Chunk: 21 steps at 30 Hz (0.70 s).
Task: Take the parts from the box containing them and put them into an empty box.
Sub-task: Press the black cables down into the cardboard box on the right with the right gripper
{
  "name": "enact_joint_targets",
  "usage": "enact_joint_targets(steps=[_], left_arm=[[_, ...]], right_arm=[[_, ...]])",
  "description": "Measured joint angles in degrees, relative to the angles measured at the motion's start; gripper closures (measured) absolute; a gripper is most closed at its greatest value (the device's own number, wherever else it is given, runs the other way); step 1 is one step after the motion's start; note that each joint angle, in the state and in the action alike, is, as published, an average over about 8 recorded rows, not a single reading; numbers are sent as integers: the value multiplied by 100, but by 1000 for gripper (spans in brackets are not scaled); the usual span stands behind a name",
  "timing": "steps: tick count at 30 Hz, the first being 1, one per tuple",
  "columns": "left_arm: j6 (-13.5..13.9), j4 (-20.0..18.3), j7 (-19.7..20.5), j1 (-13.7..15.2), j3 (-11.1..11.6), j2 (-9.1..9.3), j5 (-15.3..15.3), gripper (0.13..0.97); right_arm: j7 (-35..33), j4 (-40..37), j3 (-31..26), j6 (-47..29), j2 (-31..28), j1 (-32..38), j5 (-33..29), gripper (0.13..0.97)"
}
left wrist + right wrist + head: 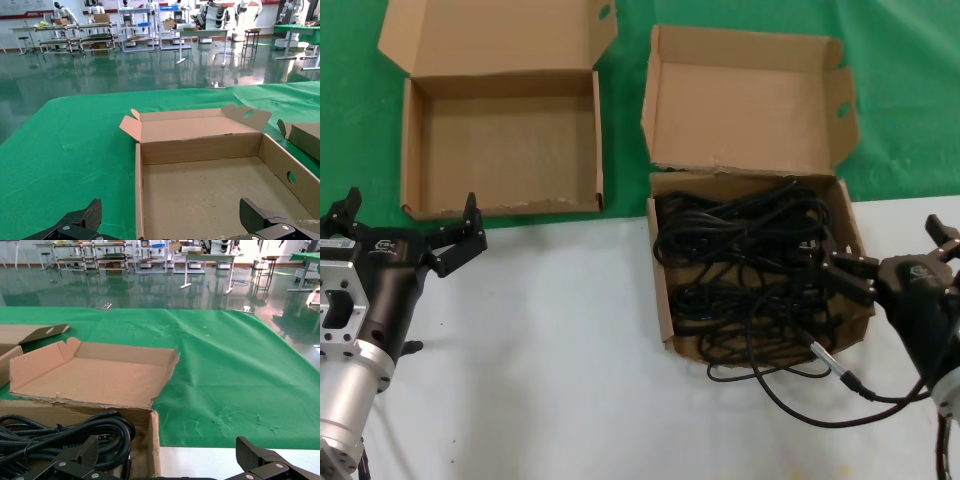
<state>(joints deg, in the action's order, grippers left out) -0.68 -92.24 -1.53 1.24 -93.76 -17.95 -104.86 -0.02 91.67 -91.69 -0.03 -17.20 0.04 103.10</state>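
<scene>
1. A green cloth (740, 15) covers the far part of the table, and a white tabletop (560, 350) lies nearer the robot.
2. The wide, low-walled brown cardboard box (500, 145) sits on the green cloth at far left, its lid with one oval hole folded back and nothing inside.
3. The squarer brown cardboard box (665, 290) with a tall one-hole lid stands to its right, straddling the cloth's edge.
4. The thin black looped cables (740, 260) fill this box; one loop spills over its near wall onto the white tabletop.
5. The left gripper (405, 225) hovers just before the wide box's near wall, fingers spread wide, holding nothing.
6. The right gripper (890, 255) sits at the cable box's right wall, fingers parted, gripping nothing.
</scene>
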Motion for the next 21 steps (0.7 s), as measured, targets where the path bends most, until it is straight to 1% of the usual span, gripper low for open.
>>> enact_joint_targets(steps=[19, 21], left_arm=[[0, 0, 0, 0, 0, 0, 0, 140], [0, 0, 0, 0, 0, 0, 0, 156]], right_arm=[[0, 2, 0, -1, -2, -3, 1, 129], [1, 10, 4, -7, -6, -10, 2, 129]])
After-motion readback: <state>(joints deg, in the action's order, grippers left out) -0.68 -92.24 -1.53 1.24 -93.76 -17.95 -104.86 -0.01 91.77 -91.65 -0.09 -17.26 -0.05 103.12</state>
